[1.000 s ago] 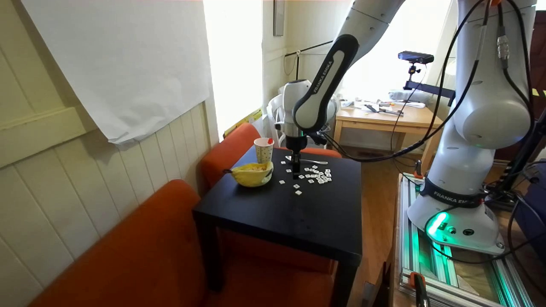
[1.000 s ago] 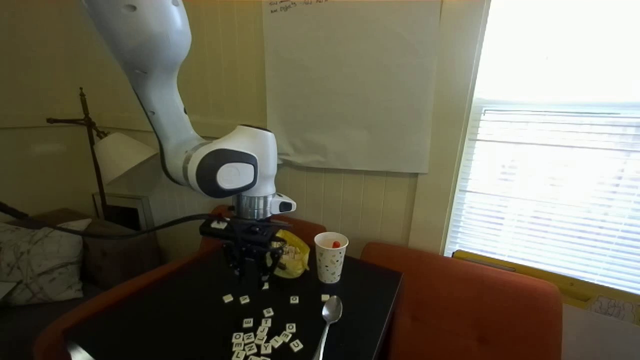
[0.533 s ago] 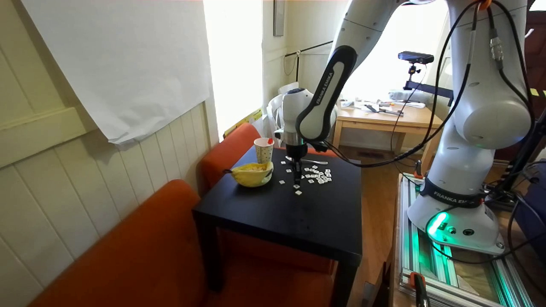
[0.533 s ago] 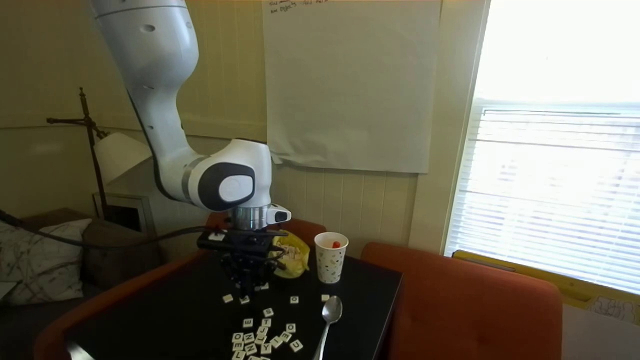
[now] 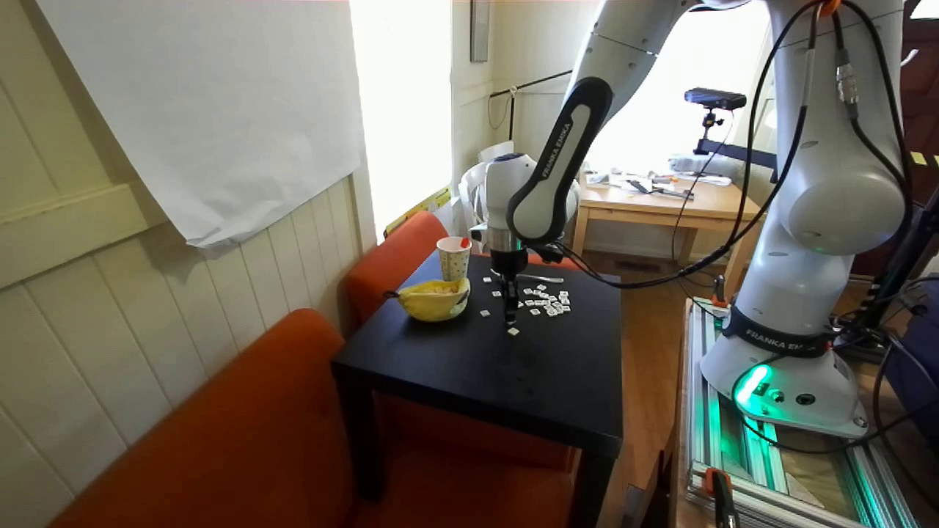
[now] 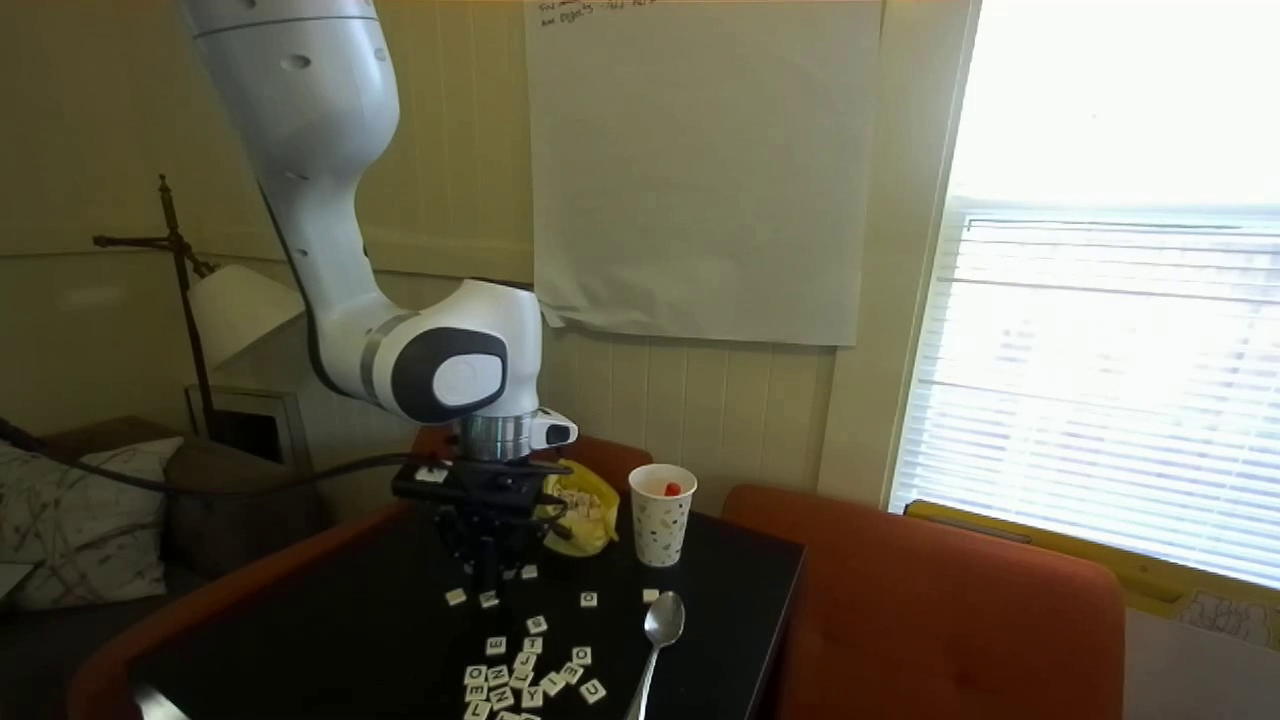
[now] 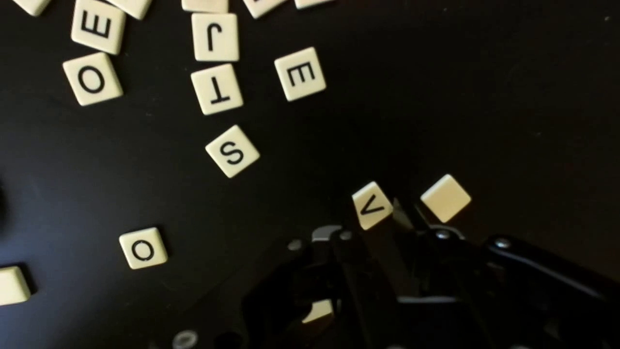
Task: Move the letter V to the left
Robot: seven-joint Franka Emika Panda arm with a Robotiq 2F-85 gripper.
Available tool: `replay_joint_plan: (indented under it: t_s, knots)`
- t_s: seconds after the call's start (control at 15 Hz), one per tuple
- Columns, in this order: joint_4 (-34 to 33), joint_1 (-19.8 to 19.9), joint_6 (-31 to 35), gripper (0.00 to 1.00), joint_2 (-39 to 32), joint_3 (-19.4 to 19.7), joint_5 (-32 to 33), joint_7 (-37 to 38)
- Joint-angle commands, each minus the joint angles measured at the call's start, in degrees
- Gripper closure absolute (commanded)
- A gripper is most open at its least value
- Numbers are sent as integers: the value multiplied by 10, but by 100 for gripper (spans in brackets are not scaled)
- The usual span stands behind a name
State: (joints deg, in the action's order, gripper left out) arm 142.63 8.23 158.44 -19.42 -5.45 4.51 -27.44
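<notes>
Black table (image 5: 469, 374) with pale tiles (image 6: 521, 680) scattered on it; V (image 7: 372, 206) is at the tips of the gripper (image 5: 510, 320), at the mouth of the gap between its two fingers as the wrist view shows them; the jaws stand a little apart, though I cannot tell whether they pinch V or merely flank it; a plain tile (image 7: 445, 198) lies just beyond the right finger, apart from V; S (image 7: 233, 151) lies to the left and a little farther off, with T (image 7: 217, 89), J (image 7: 215, 37) and an E (image 7: 301, 73) farther still; an O (image 7: 144, 247) is well to the left, on the near side.

In an exterior view the yellow pouch (image 5: 434, 302), pale pieces inside it, is left of the gripper; the cup (image 5: 454, 258) stands upright on its far side, something red at the rim; in an exterior view the spoon (image 6: 664, 620) lies right of the tiles, bowl far, handle near; an orange chair (image 6: 920, 600) stands past the table's right edge.
</notes>
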Motion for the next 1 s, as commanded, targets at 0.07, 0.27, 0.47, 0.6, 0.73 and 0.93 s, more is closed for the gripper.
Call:
replay_joint_plan:
  t_s: [0.07, 0.27, 0.47, 0.6, 0.73, 0.93]
  knots:
    - [2, 6, -17, 71, 1, 4, 6, -13]
    - [2, 33, -35, 89, 6, -21, -22, -70]
    - [3, 43, -43, 100, 12, -29, -29, -110]
    - [4, 46, -44, 97, 13, -30, -33, -130]
    - [4, 56, -43, 96, 14, -42, -55, -159]
    - [3, 107, -51, 99, 16, -105, -180, -263]
